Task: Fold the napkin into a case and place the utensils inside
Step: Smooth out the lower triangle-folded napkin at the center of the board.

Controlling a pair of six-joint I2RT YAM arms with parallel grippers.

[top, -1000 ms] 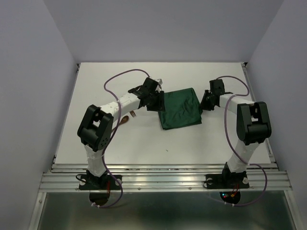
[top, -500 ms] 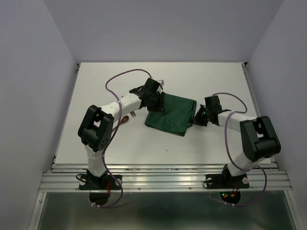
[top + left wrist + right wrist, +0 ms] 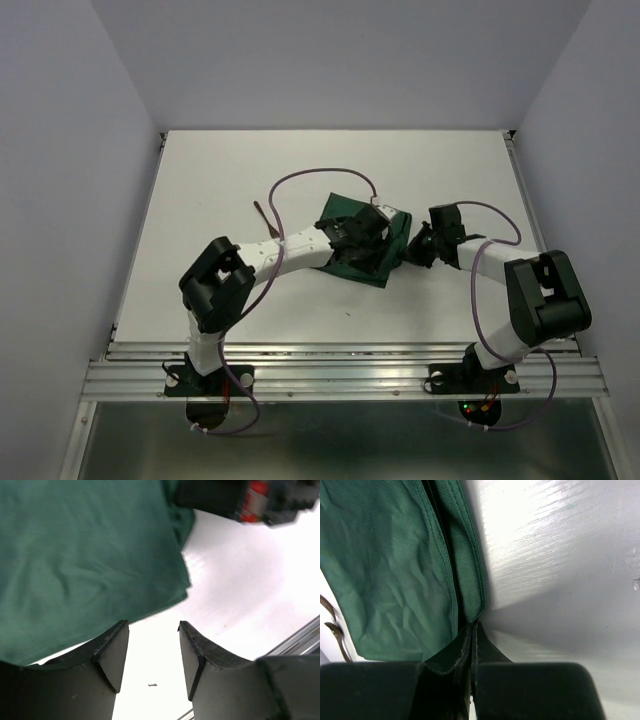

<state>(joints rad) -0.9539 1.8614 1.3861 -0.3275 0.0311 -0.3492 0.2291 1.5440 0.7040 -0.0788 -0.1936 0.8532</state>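
Note:
The dark green napkin (image 3: 392, 232) lies folded on the white table, right of centre. My left gripper (image 3: 357, 254) is open and empty and hangs low over the napkin's near edge. In the left wrist view the gripper (image 3: 152, 647) has bare table between its fingers and the napkin (image 3: 85, 555) just beyond them. My right gripper (image 3: 415, 250) is shut on the napkin's right edge. In the right wrist view its tips (image 3: 471, 626) pinch the hemmed fold of the napkin (image 3: 385, 565). One slim brown utensil (image 3: 266, 218) lies left of the napkin. I cannot tell which one. The other is hidden.
The left arm (image 3: 290, 252) stretches across the table from the left, with its purple cable (image 3: 300, 180) looping above the surface. The metal rail (image 3: 340, 375) runs along the table's near edge. Grey walls stand on three sides.
My left gripper moved away from the napkin's left edge and swung right, over the napkin to its near side. The napkin shifted and turned. My right gripper keeps its hold on the right edge.

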